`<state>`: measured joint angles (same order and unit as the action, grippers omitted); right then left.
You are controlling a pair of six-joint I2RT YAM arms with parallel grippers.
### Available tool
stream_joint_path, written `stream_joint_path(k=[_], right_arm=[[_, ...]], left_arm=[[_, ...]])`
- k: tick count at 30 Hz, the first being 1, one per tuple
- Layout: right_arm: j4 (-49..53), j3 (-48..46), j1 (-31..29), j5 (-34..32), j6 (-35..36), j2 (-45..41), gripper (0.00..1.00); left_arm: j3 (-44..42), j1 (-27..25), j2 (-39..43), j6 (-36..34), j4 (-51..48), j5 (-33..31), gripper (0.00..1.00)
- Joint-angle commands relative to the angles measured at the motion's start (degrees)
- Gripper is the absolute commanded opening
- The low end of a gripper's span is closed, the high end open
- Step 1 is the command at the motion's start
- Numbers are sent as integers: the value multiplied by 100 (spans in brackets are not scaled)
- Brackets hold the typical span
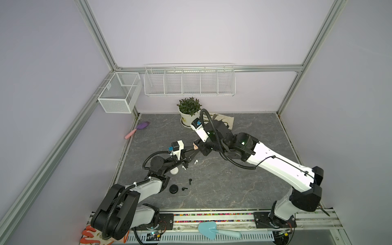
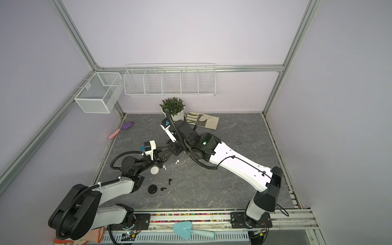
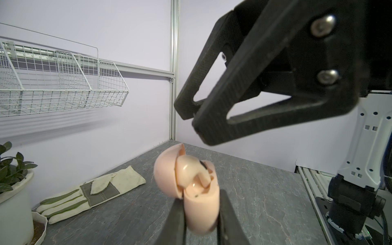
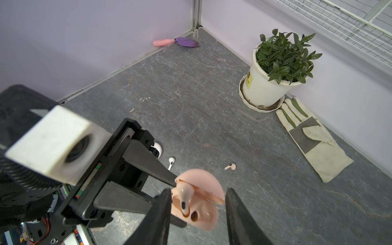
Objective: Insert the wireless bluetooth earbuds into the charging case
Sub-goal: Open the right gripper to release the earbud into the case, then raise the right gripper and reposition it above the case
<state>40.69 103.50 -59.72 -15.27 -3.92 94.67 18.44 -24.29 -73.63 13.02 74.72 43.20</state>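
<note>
The left hand (image 3: 200, 198) is clamped tight on a pink charging case (image 3: 201, 218). It holds the case up in the air above the gray tabletop (image 1: 233, 180). The lid of the case is flipped open. One pink earbud (image 4: 184, 196) sits in the case with its stem poking down into a hole.

The right hand (image 4: 198, 192) is close to the case. Its two fingers are apart, with one on each side of the case. They are not holding anything.

A second pink earbud (image 4: 230, 167) lies on the tabletop, between the held case and a garden glove (image 4: 314, 144).

One white earbud (image 1: 195, 162) and another white earbud (image 1: 183, 167) lie on the tabletop just beside the left hand. A round white case (image 1: 174, 171) sits near them, partly hidden by the left arm. Closer to the front edge is a round black case (image 1: 174, 188). One black earbud (image 1: 184, 188) is just beside it, and another black earbud (image 1: 190, 181) is near.

A potted plant (image 4: 263, 89) stands by the back wall, right next to the glove. A purple trowel (image 4: 186, 41) with a pink handle lies by the side wall. A blue trowel (image 1: 209, 229) lies on the front rail. A long wire basket (image 1: 188, 82) hangs on the back wall.
</note>
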Motion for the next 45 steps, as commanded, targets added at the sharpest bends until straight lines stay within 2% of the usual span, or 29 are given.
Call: stream_joint_path(k=[1, 12, 36, 45], right_arm=[[343, 346, 36, -111, 7, 208, 47], [677, 709, 161, 55, 20, 596, 51], [574, 147, 198, -95, -1, 91, 50], [512, 234, 218, 539, -283, -199, 50]], left_arm=[[90, 1, 90, 14, 122, 92, 0], [66, 3, 59, 70, 188, 101, 0], [72, 4, 50, 52, 157, 22, 0], [90, 2, 20, 99, 171, 25, 0]])
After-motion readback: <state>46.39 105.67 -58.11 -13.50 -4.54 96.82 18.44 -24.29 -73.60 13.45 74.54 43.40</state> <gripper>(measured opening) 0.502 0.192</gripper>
